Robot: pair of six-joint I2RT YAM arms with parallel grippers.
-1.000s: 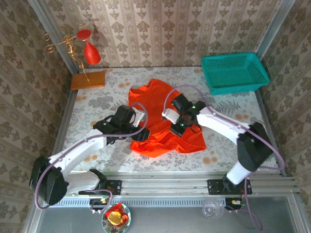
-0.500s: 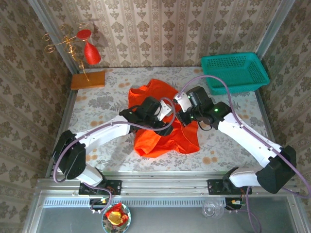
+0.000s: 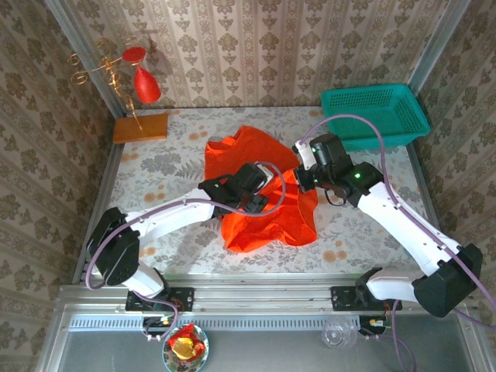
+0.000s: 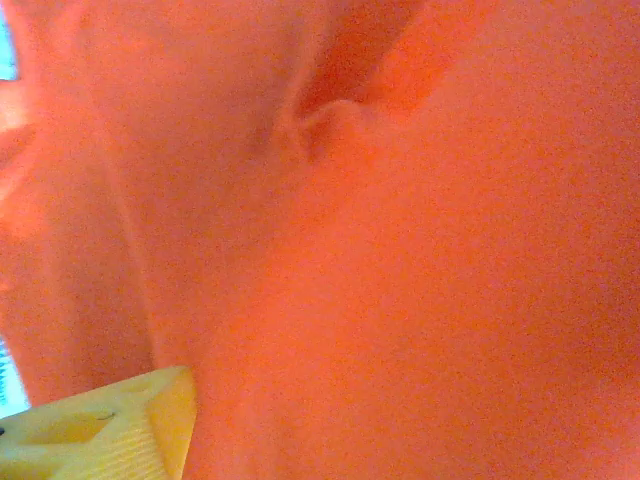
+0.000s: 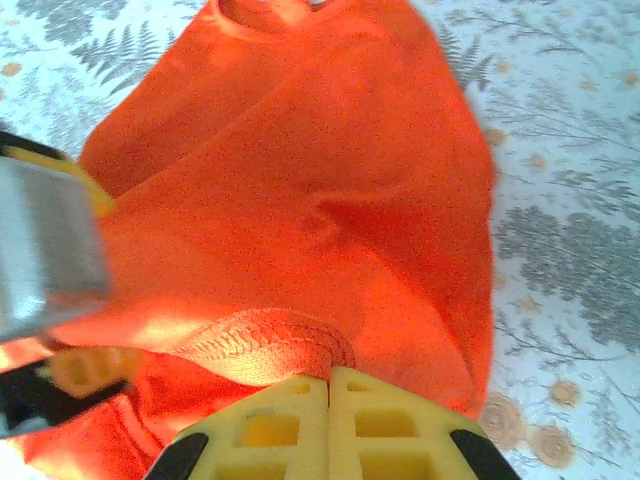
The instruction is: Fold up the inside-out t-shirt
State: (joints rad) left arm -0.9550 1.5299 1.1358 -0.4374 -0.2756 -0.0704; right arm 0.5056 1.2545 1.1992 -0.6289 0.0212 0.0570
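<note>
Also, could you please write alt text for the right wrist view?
The right claw, its yellow fingers pressed together, pinches a stitched hem of the bright orange-red t-shirt. The wrinkled shirt lies over a floral-patterned table, neck opening at the top.

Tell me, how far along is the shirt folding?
Barely begun. Done: no neat fold yet; the shirt lies crumpled in a heap. In hand: the right gripper is shut on a hem, the left gripper is close against the cloth, grip unclear. Left: flattening it and all the folds.
</note>
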